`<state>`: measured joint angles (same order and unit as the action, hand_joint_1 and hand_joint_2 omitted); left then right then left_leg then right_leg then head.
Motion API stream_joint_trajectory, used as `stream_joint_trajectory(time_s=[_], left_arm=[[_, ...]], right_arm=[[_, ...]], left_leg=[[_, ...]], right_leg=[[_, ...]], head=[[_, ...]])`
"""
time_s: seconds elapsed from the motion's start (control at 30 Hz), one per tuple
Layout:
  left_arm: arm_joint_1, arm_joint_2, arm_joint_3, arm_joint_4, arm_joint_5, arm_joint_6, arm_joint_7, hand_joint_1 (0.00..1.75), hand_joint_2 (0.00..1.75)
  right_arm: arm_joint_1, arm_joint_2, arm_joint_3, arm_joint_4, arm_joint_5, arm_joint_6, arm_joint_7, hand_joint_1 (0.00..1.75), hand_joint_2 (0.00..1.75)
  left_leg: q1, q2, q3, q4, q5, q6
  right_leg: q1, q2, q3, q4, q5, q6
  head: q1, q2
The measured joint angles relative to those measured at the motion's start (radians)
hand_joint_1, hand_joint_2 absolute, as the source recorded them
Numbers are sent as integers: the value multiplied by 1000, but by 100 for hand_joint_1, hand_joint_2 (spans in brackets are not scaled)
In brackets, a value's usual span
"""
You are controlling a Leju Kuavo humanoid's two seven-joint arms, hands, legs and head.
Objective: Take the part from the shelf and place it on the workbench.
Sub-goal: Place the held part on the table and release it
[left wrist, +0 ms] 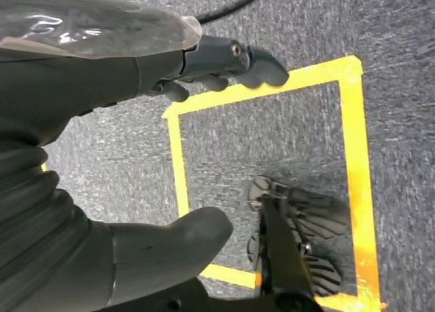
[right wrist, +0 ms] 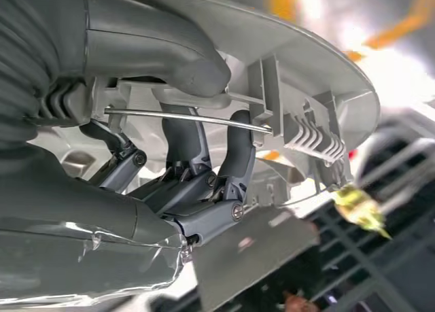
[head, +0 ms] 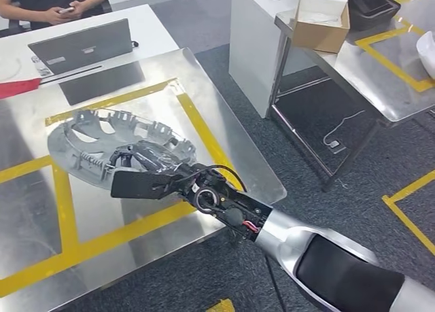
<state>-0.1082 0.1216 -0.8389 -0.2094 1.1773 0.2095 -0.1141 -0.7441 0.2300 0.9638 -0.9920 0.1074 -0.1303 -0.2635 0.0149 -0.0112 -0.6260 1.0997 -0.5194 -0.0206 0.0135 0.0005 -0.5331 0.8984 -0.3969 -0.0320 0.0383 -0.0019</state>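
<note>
One grey ring-shaped part, ribbed and toothed around its rim, sits on the steel table inside a rectangle of yellow tape. The right hand reaches in from four o'clock on its silver arm and grips the part at the edge nearest the robot. In the right wrist view the dark fingers curl up against the part's underside while the thick thumb presses along the opposite face, so the rim is pinched between them. Whether the part rests fully on the table or is tilted up at the held edge cannot be told.

The left hand hangs over grey carpet marked with a yellow tape square; its fingers are stretched out apart from the thumb, holding nothing.

At eleven o'clock on a white desk beyond the table stands a dark open laptop, and beyond it a person sits with hands together. At one o'clock a cardboard box stands on a second steel table, beside a white cabinet.
</note>
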Motion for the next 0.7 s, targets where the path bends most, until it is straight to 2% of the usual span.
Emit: stream_joint_trajectory(time_s=[0.03, 0.07, 0.1, 0.13, 0.2, 0.23, 0.27, 0.4, 0.47, 0.53, 0.57, 0.6, 0.63, 0.67, 0.7], left_arm=[[0, 0, 0, 0, 2, 0, 0, 0, 175], [0, 1, -1, 0, 3, 0, 0, 0, 175], [1, 1, -1, 0, 5, 0, 0, 0, 175], [2, 2, -2, 0, 8, 0, 0, 0, 175], [2, 3, -2, 0, 12, 0, 0, 0, 175], [2, 3, -4, 0, 13, 0, 0, 0, 175], [2, 2, -5, 0, 14, 0, 0, 0, 175], [3, 1, -10, 0, 14, 0, 0, 0, 175], [3, 0, -11, 0, 14, 0, 0, 0, 175], [3, 2, -11, 0, 14, 0, 0, 0, 175], [3, 2, -12, 0, 14, 0, 0, 0, 175], [3, 2, -12, 0, 14, 0, 0, 0, 175], [3, 3, -13, 0, 14, 0, 0, 0, 175], [3, 3, -14, 0, 14, 0, 0, 0, 175], [3, 2, -16, 0, 14, 0, 0, 0, 175]], right_arm=[[-9, 12, 14, 30, 33, -10, 18, 175, 175], [-13, 22, 27, 58, 56, -16, 34, 175, 175], [-14, 31, 39, 81, 69, -20, 50, 175, 175], [-14, 40, 53, 103, 75, -25, 66, 175, 175], [-15, 56, 81, 142, 81, -39, 93, 175, 175], [-16, 63, 93, 160, 84, -46, 101, 175, 175], [-17, 69, 103, 175, 86, -51, 105, 175, 175], [-27, 87, 133, 227, 86, -56, 108, 175, 175], [-31, 92, 145, 248, 86, -57, 108, 175, 175], [-35, 95, 156, 266, 86, -57, 108, 175, 175], [-36, 96, 161, 274, 86, -57, 107, 175, 175], [-36, 96, 167, 283, 86, -57, 107, 175, 175], [-37, 97, 173, 291, 86, -57, 108, 175, 175], [-39, 99, 178, 298, 87, -57, 110, 175, 175], [-42, 101, 182, 303, 89, -58, 114, 175, 175]], left_leg=[[1, 1, -36, 69, -29, -3], [2, 1, -62, 117, -43, -6], [3, 2, -71, 128, -37, -9], [5, 2, -57, 94, -10, -12], [11, 4, 10, -46, 60, -19], [12, 2, 38, -106, 85, -17], [12, 1, 52, -137, 94, -12], [9, 0, 53, -139, 92, 14], [11, 2, 53, -140, 93, 23], [10, 2, 53, -140, 93, 26], [9, 2, 53, -140, 92, 26], [9, 1, 54, -140, 92, 27], [8, 1, 56, -141, 92, 27], [8, 0, 58, -141, 91, 27], [8, -1, 61, -142, 91, 27]], right_leg=[[1, -1, -1, 1, 0, 0], [1, -2, -2, 3, -2, 0], [1, -3, -2, 5, -4, 1], [-1, -2, -3, 10, -7, 3], [-3, -1, -4, 24, -17, 12], [-2, -1, -6, 34, -24, 17], [0, 0, -8, 41, -30, 22], [-1, 2, -17, 66, -49, 32], [-5, 2, -51, 150, -100, 42], [-7, 1, -116, 296, -169, 48], [-7, 1, -143, 354, -188, 49], [-7, 2, -155, 377, -187, 47], [-6, 2, -148, 359, -168, 43], [-4, 2, -122, 300, -132, 37], [0, 2, -84, 218, -91, 28]], head=[[-7, 0], [-13, 0], [-16, 0], [-18, 0], [-22, 0], [-24, 0], [-25, 0], [-12, 0], [-3, 0], [6, 0], [8, 0], [10, 0], [12, 0], [15, 0], [19, 0]])
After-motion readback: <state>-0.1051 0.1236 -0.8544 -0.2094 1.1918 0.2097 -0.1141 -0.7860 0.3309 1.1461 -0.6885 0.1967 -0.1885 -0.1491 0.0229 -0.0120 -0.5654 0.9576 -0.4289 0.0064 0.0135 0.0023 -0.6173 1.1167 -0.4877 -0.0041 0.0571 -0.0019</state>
